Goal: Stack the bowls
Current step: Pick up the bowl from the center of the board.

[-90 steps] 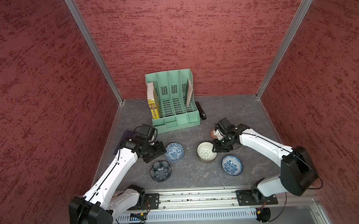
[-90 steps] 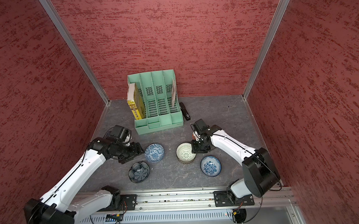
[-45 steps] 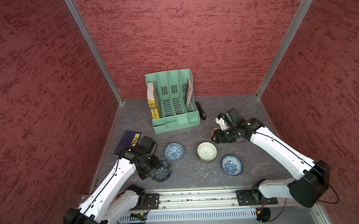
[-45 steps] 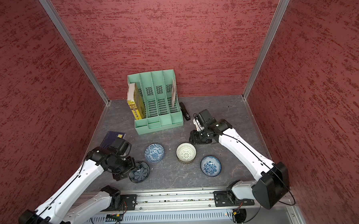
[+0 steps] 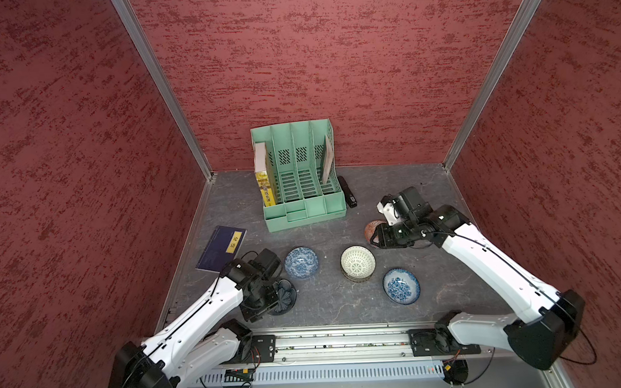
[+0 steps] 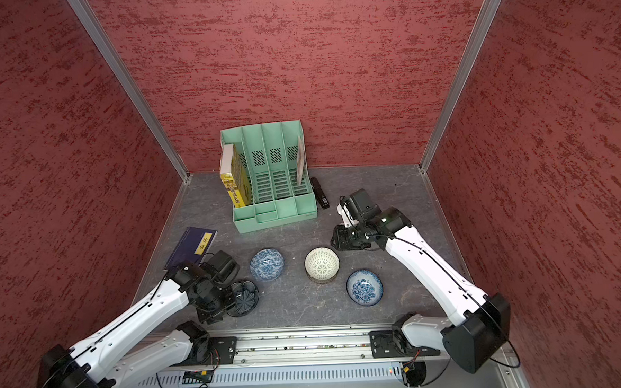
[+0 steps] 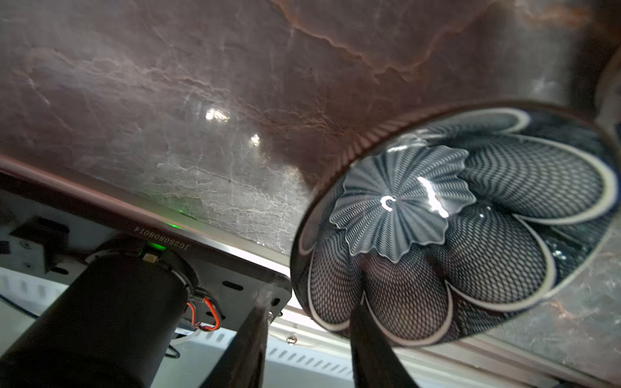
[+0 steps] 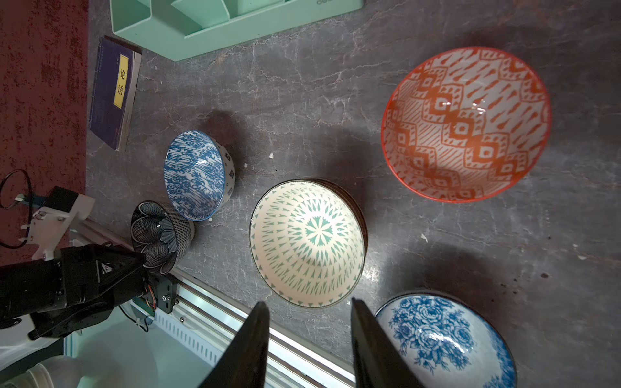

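Note:
A dark lobed bowl [image 5: 284, 299] [image 7: 470, 215] stands near the front left of the table. My left gripper [image 5: 272, 298] [image 7: 312, 299] is open and straddles its rim, one finger inside the bowl and one outside. A green-lattice bowl [image 5: 358, 262] [image 8: 307, 242] tops a short stack of bowls in the middle. Two blue-white bowls stand alone, one [image 5: 301, 263] left of the stack and one [image 5: 401, 286] to its front right. An orange-red bowl [image 8: 467, 124] [image 5: 370, 229] sits behind the stack, half hidden in a top view by my right gripper [image 5: 374, 237] [image 8: 309, 322], which hangs open and empty.
A green file rack [image 5: 297, 181] with books stands at the back, a black stapler [image 5: 348, 197] beside it. A dark blue book [image 5: 221, 247] lies at the left wall. The table's front edge and metal rail [image 5: 337, 339] run just in front of the dark bowl.
My left arm swung from the left blue-white bowl forward to the dark bowl and its jaws narrowed around the rim. My right arm rose behind the stack.

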Robot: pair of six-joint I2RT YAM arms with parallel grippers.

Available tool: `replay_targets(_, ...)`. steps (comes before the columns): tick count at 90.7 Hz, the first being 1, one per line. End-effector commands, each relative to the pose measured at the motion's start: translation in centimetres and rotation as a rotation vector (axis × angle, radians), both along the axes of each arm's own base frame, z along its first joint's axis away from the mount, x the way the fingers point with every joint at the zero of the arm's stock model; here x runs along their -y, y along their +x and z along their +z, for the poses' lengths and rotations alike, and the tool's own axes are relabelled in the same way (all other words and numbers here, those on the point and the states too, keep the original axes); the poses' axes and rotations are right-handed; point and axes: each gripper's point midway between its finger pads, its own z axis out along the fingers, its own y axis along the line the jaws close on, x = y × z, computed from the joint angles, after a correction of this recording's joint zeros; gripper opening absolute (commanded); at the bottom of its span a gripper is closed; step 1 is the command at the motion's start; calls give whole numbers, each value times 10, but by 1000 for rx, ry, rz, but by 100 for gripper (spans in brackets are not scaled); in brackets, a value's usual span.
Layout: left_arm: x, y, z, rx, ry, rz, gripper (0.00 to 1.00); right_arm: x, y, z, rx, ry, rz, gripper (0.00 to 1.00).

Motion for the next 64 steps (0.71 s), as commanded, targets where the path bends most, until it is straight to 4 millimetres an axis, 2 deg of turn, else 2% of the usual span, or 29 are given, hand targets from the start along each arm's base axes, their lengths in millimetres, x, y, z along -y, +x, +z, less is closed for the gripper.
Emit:
replay_targets(1, 2, 7, -5, 38, -4, 18, 39, 7, -6, -3, -6, -20, -8, 41)
replay_targets(18, 3, 11, -10, 45, -2, 17, 25, 8, -9, -2, -4, -16, -10, 40)
replay_targets(25, 1, 12, -11, 43, 4, 14, 22, 9, -9, -2, -3, -14, -14, 39)
replay_targets(64, 0, 10, -13, 39, 3, 18, 21, 8, -10, -4, -12, -17, -12, 39)
